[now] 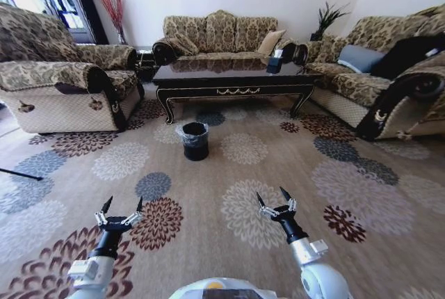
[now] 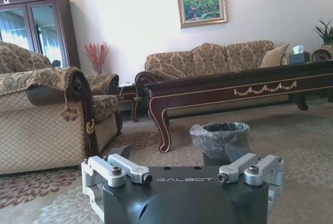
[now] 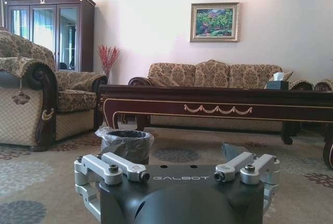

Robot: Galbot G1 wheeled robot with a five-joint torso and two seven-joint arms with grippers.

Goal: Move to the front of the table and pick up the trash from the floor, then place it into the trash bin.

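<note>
Bin contents cannot be made out: the trash bin [image 1: 195, 140] stands before the table [image 1: 233, 76], liner over its rim. Left gripper [image 1: 119, 208] and right gripper [image 1: 274, 197] hover spread, empty.

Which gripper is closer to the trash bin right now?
Left, by a little. The left gripper hangs low over the carpet, short of the trash bin and to its left; the right gripper is short of it too, off to its right. Both are open and empty.
</note>
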